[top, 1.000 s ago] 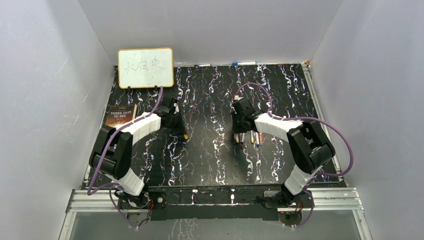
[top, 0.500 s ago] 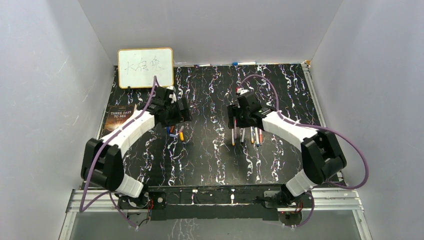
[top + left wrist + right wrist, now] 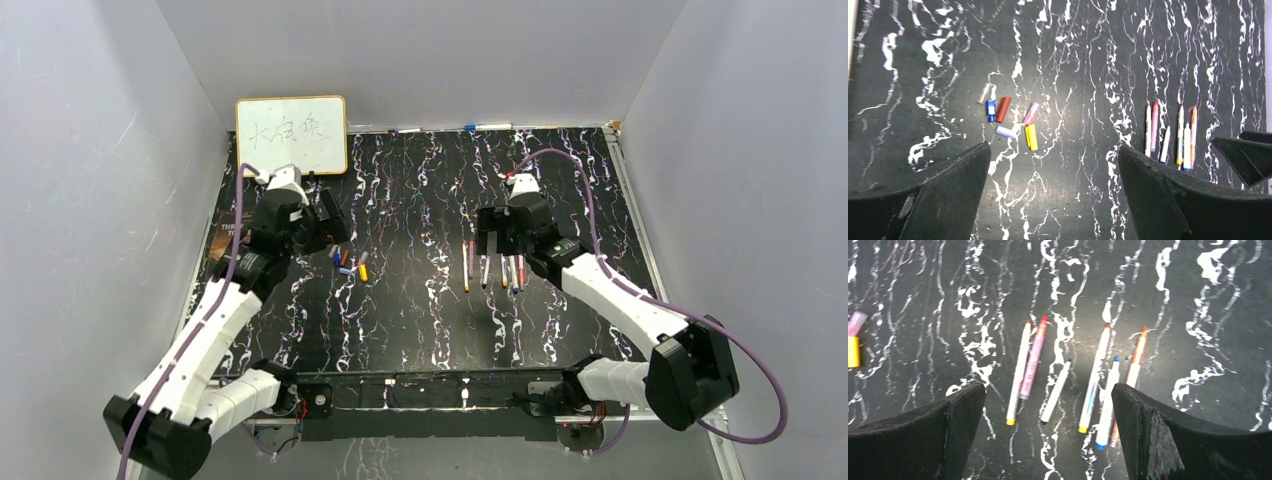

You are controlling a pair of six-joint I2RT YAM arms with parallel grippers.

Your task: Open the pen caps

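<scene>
Several loose pen caps point(image 3: 1031, 136), in yellow, blue, red, pink and lavender, lie in a small cluster point(image 3: 350, 264) on the black marbled table. My left gripper point(image 3: 1053, 150) hangs above and just left of them point(image 3: 326, 228), open and holding nothing. A row of several uncapped pens point(image 3: 1095, 377) lies side by side to the right point(image 3: 495, 268), also visible in the left wrist view point(image 3: 1168, 137). Above the pens' far ends my right gripper point(image 3: 1048, 387) hovers point(image 3: 500, 232), open and empty. The yellow cap point(image 3: 853, 351) shows at the left edge of the right wrist view.
A small whiteboard point(image 3: 291, 136) with writing stands at the back left. A dark book point(image 3: 222, 236) lies by the left wall, partly under my left arm. A few more pens point(image 3: 480, 127) lie along the back edge. Metal rails point(image 3: 628, 190) border the table's right side.
Both grippers opened and rose off the table. The left one let go a yellow cap and drew back left. The right one left the pens and moved right and back.
</scene>
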